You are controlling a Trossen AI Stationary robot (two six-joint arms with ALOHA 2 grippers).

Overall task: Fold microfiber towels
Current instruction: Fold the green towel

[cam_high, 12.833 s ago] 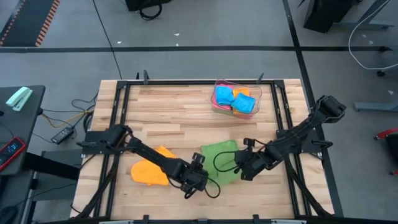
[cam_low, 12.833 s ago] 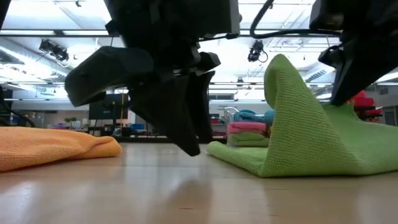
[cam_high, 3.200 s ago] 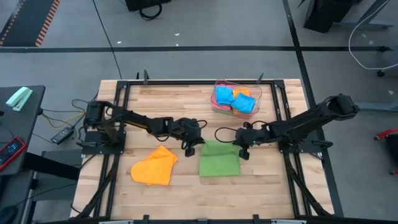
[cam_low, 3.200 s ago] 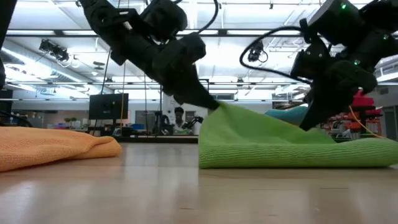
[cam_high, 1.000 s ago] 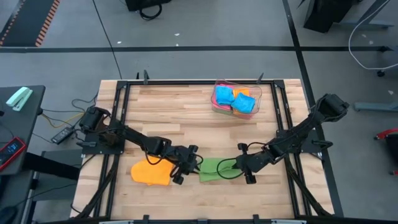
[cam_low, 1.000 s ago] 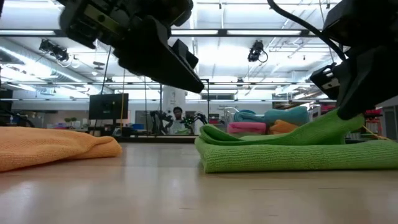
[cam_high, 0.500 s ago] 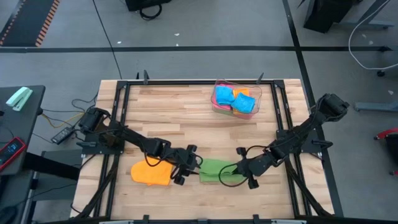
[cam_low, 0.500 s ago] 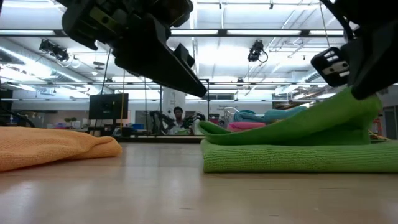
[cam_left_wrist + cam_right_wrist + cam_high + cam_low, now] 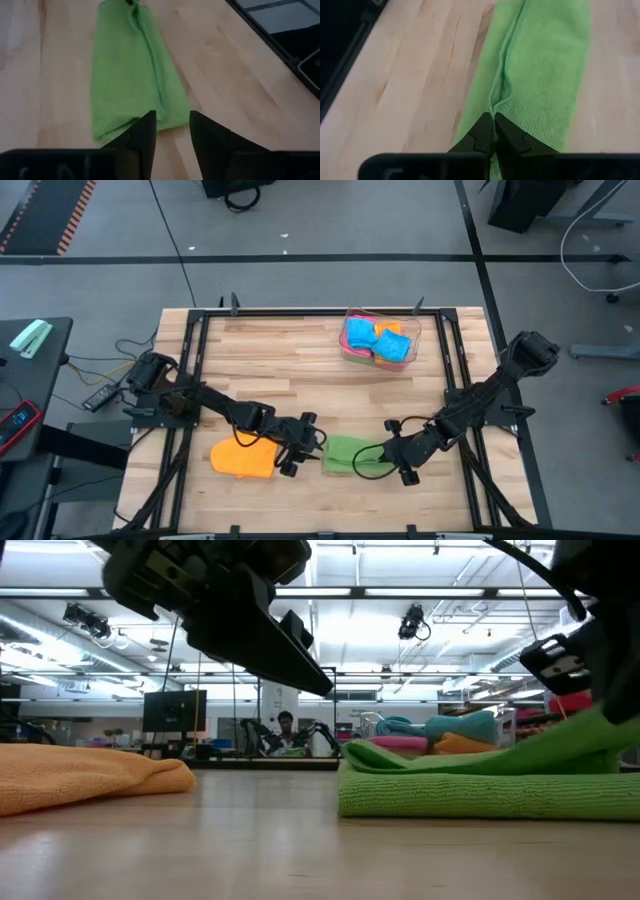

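Right gripper (image 9: pixel 493 125) jaws pinch the folded green towel's (image 9: pixel 350 454) top layer; left gripper (image 9: pixel 172 131) jaws parted, empty

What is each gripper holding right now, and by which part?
Right gripper pinches the green towel's top fold edge. Left gripper holds nothing.

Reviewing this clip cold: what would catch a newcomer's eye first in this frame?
The bright green microfiber towel, folded into a narrow strip near the table's front edge, with both dark arms meeting over it. The right gripper pinches its upper layer, while the left gripper hovers open at the opposite end. Next, the loosely folded orange microfiber towel beside it, and the wire basket of blue and orange cloths at the back.
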